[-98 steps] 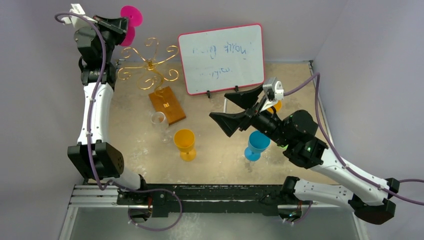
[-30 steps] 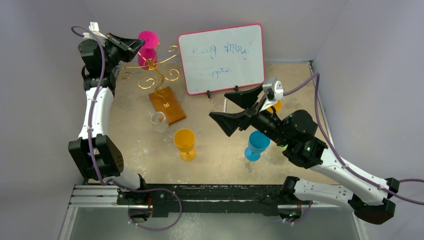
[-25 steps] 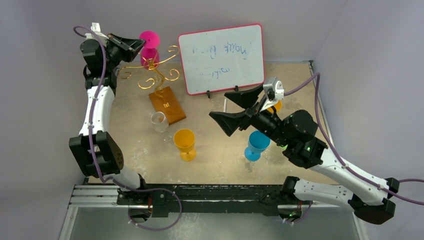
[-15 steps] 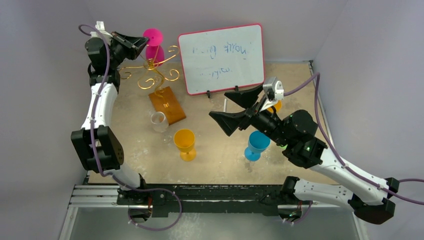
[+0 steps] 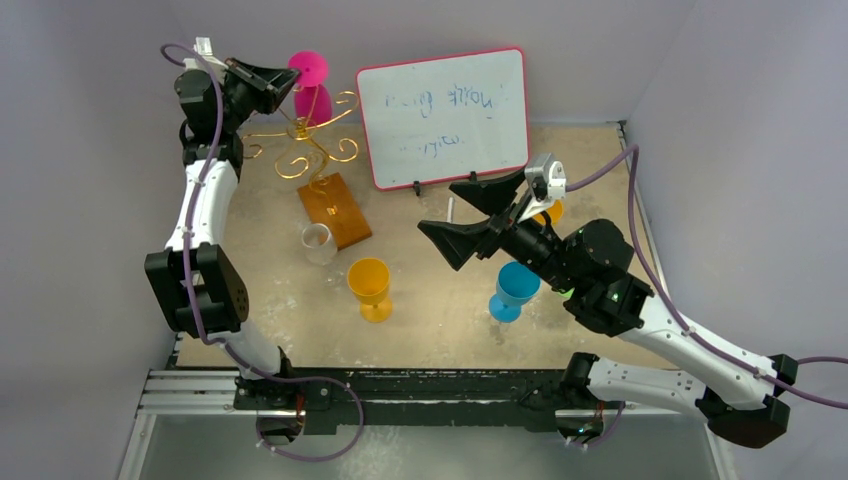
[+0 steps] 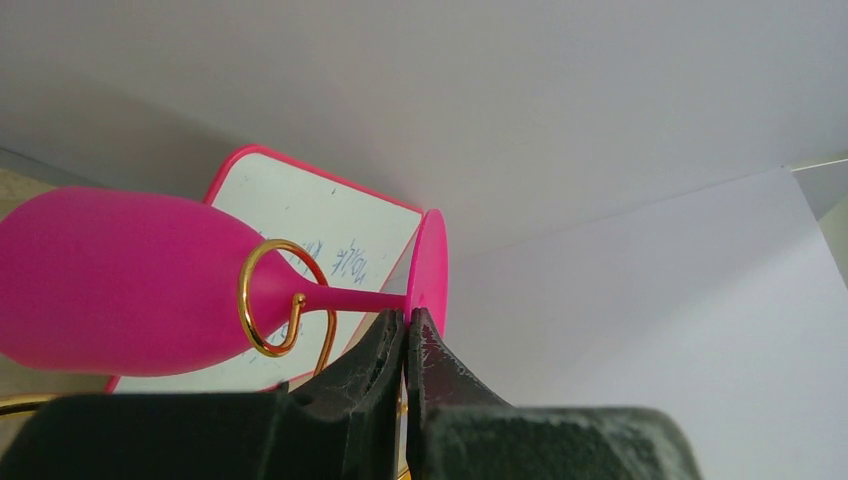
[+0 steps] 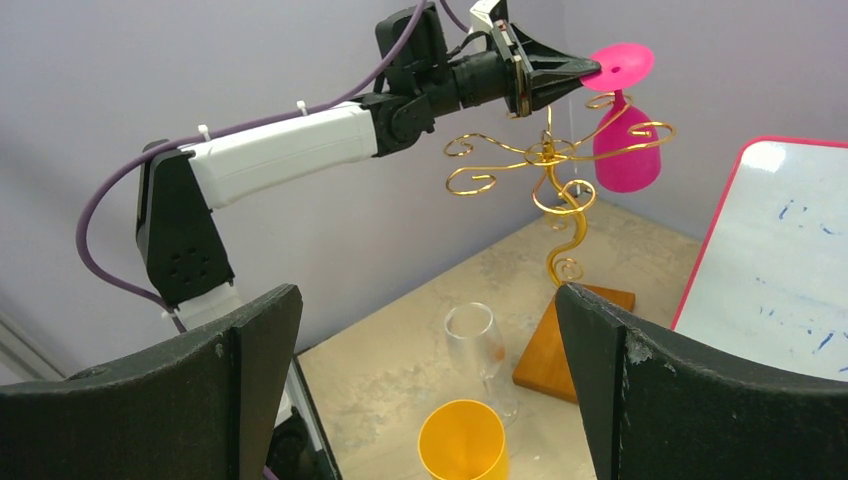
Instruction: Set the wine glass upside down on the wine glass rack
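1. The left tool (image 5: pixel 285 82), clamped on the foot of the pink wine glass (image 5: pixel 310 75), has carried it right from the far-left corner onto the wine glass rack (image 5: pixel 300 140).
2. The glass now hangs bowl-down, its stem inside a gold loop on the rack's far side.
3. Probably only the release remains.
4. The right tool (image 5: pixel 437 207) stays spread apart, empty, over the bench (image 5: pixel 430 330).
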Tool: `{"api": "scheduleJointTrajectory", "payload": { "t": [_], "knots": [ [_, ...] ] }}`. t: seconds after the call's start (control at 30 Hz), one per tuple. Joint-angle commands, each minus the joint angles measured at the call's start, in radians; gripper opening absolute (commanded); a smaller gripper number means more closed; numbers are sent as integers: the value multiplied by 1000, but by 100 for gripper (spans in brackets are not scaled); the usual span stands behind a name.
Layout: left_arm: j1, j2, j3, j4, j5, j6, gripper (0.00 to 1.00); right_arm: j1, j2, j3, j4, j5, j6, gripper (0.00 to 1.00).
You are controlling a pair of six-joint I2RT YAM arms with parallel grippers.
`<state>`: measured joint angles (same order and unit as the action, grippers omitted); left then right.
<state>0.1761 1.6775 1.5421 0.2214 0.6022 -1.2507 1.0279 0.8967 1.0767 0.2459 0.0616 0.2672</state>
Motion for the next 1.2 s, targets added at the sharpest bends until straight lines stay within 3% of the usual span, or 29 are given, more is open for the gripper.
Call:
{"api": "scheduleJointTrajectory", "payload": {
  "t": [0.0, 0.67, 1.17],
  "knots": [
    [2, -2, 67, 25, -37, 49, 0, 5, -10, 12, 58, 15, -17, 100],
    [2, 1, 92, -78, -98, 122, 0, 5, -15, 9, 56, 24, -22, 100],
    [3, -22, 125, -197, -153, 206, 23, 5, -24, 7, 50, 31, -18, 100]
  ]
}}
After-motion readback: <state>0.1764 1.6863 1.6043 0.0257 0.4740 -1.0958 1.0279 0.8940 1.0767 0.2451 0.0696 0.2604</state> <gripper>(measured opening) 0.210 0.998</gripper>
